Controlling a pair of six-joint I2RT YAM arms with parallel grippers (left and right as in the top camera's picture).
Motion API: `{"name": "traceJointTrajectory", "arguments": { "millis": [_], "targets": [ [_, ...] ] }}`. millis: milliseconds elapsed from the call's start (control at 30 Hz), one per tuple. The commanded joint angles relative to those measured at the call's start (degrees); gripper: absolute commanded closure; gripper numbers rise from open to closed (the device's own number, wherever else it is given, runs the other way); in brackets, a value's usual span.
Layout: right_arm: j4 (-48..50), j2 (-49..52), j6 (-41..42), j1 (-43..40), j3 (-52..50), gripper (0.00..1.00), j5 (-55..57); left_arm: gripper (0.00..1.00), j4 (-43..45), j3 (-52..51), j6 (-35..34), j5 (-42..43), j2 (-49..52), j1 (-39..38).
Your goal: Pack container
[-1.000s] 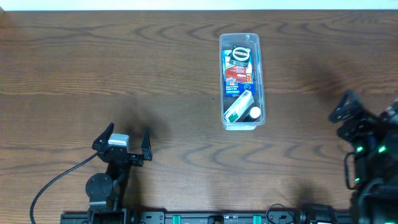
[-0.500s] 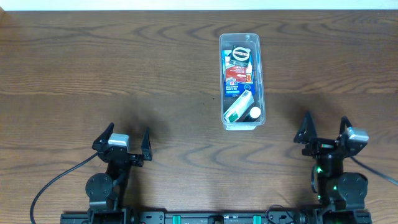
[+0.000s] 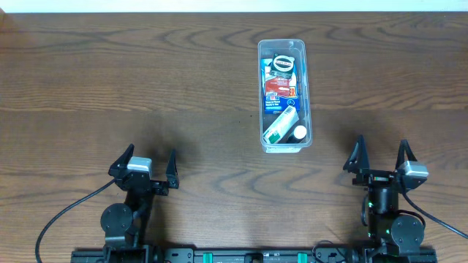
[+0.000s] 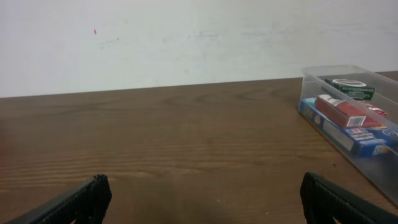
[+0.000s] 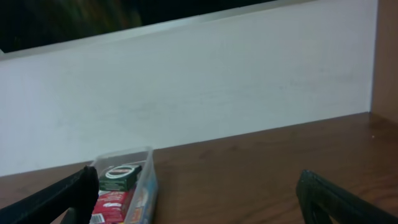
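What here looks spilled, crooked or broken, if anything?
Nothing stands out. The clear container sits flat on the table, its packets and tube all inside. The left pincer and right pincer are open, apart from it.

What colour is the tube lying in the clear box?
White with a green end. The overhead view shows the tube best.

Matte black throughout, the left gripper [image 3: 152, 152] at lower left and the right gripper [image 3: 381, 144] at lower right each have tapered fingers [image 3: 121, 162], a pale grey block [image 3: 139, 164] and a thin black cable [image 3: 66, 212], with green lights [image 3: 369, 199] on the right arm.
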Motion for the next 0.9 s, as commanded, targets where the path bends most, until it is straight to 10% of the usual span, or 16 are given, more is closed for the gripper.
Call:
{"name": "traceJointTrajectory", "arguments": {
  "millis": [0, 867],
  "targets": [
    [0.0, -0.7, -4.3, 0.5, -2.4, 0.01, 0.1, 0.02, -1.9, -1.1, 0.4, 0.2, -0.3, 0.4],
    [-10.9, -0.7, -19.6, 0.4, -2.5, 0.01, -5.9, 0.02, -1.9, -1.1, 0.4, 0.2, -0.3, 0.4]
  ]
}}
